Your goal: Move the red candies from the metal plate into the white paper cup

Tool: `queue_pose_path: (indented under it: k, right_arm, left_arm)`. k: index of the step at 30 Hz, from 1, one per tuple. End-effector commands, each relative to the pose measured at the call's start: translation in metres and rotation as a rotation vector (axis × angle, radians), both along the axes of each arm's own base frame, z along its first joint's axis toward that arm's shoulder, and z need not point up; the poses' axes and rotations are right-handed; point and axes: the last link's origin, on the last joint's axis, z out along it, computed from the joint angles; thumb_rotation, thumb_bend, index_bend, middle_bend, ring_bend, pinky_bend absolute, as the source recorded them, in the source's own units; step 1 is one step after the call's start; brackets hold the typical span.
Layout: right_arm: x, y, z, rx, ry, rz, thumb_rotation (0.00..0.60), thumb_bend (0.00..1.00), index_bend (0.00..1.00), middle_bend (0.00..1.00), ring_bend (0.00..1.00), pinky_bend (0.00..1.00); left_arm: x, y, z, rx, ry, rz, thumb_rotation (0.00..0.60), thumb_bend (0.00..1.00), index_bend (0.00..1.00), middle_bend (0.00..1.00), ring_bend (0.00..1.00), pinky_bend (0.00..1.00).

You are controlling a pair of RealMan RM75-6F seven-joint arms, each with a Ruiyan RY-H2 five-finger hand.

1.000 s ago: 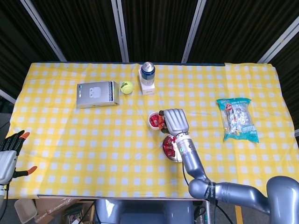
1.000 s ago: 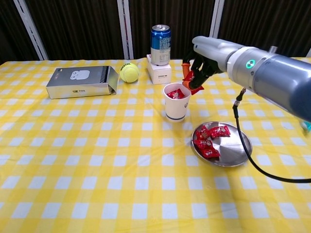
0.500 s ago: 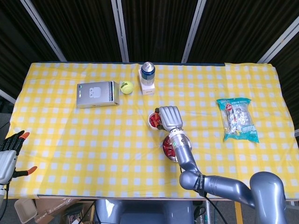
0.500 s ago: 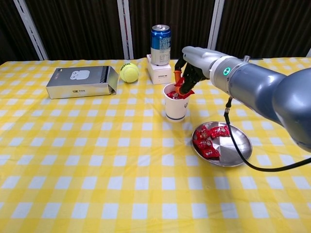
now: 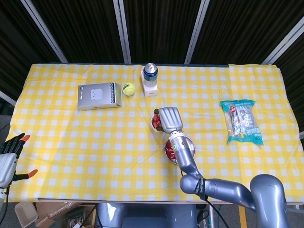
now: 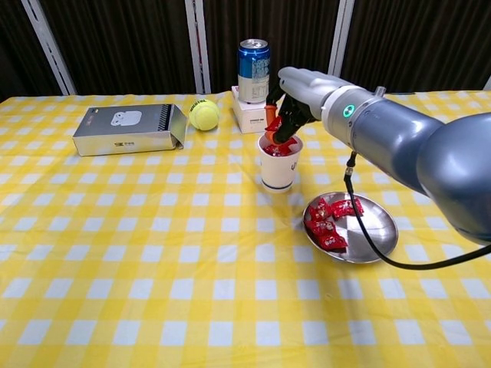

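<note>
I have the right hand (image 6: 285, 119) over the mouth of the white paper cup (image 6: 278, 170), its fingers curled down around a crinkly red candy (image 6: 270, 141) at the rim. More glossy wrapped red candies (image 6: 328, 222) lie in the shiny round metal plate (image 6: 374, 234) just beside the cup on the checked tabletop (image 6: 153, 253). My left hand (image 5: 8, 159) idles off the edge, fingers spread, holding nothing.

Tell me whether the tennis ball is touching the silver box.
Apart. In the head view a strip of yellow checked cloth shows between the tennis ball and the end of the silver box.
</note>
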Motion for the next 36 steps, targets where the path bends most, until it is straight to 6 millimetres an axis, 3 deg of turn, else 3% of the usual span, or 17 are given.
queue_pose_path:
  k: [1,9,16,22,36]
  right_arm:
    - [0.001,-0.002,0.001,-0.009,-0.005,0.0,0.6,0.45,0.38,0.79,0.91,1.0]
    - [-0.002,-0.007,-0.001,-0.019,-0.001,-0.014,0.6,0.44,0.38,0.79,0.9,1.0]
    - [-0.007,-0.007,-0.004,-0.006,0.008,-0.015,0.6,0.33,0.22,0.77,0.88,1.0]
    - [-0.004,-0.005,-0.003,-0.006,0.003,-0.006,0.6,0.31,0.2,0.76,0.87,1.0]
    - [0.016,0.017,0.037,-0.051,-0.076,0.102,0.6,0.31,0.2,0.76,0.87,1.0]
  left_arm:
    - [0.0,0.0,0.0,0.001,0.0,-0.001,0.6,0.02,0.0,0.0,0.0,0.0]
    - [0.0,0.0,0.0,0.004,0.001,-0.002,0.6,0.03,0.0,0.0,0.0,0.0]
    - [0.0,0.0,0.0,0.003,0.001,-0.001,0.6,0.03,0.0,0.0,0.0,0.0]
    - [0.0,0.0,0.0,0.002,-0.003,0.003,0.6,0.02,0.0,0.0,0.0,0.0]
    - [0.001,-0.001,0.0,0.003,0.0,-0.008,0.6,0.03,0.0,0.0,0.0,0.0]
